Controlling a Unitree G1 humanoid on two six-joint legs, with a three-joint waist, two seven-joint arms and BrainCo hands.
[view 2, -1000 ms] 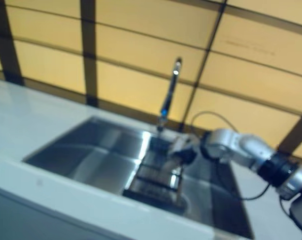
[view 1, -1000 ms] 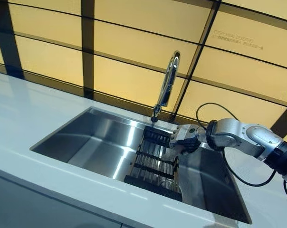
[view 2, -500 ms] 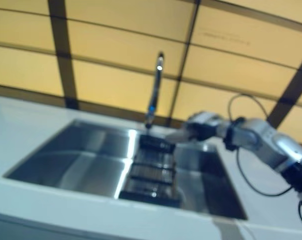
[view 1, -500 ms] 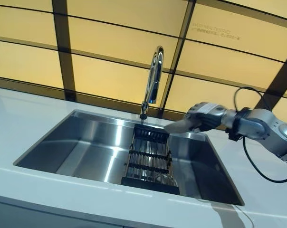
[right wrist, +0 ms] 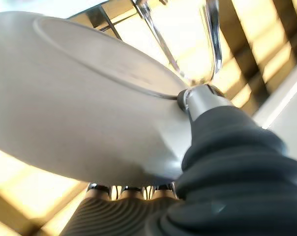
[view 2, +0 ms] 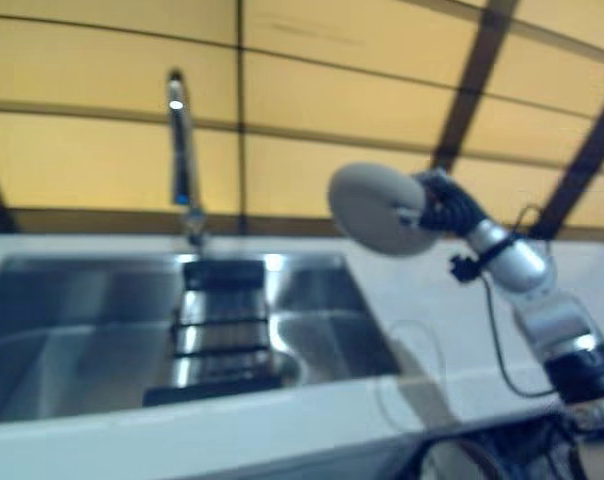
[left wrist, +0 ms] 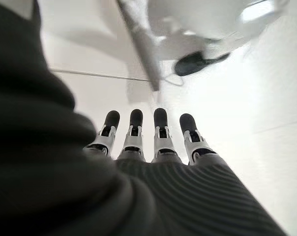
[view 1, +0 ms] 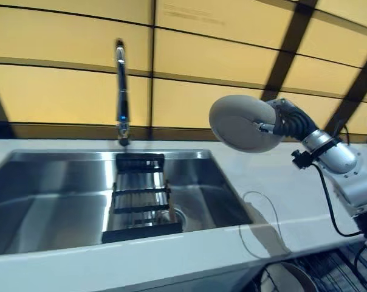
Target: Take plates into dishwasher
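Holding a pale round plate point(view 1: 244, 123) up in the air, the right hand point(view 1: 285, 120) has its thumb pressed on the near face and its fingers curled behind the rim. The plate stands roughly on edge above the white countertop point(view 1: 274, 182), just to the right of the steel sink point(view 1: 44, 201), touching neither. In the sink lies a dark slatted rack point(view 1: 141, 198), and a chrome faucet point(view 1: 120, 91) rises behind it against yellow wall panels.

From the head views only the thumb side of the grip can be seen. The right wrist view fills that in: the plate's underside with its raised foot ring point(right wrist: 104, 64) covers most of the picture, the thumb point(right wrist: 202, 101) lies against it, and the bases of the fingers show under the plate's edge.

At the lower right of the left eye view, dark wire racking point(view 1: 329, 274) shows below the counter edge, with a pale round shape point(view 1: 287, 281) that I cannot identify.

The left hand point(left wrist: 153, 147) shows in its own wrist view alone, fingers straight and side by side, holding nothing, over a pale blurred surface.
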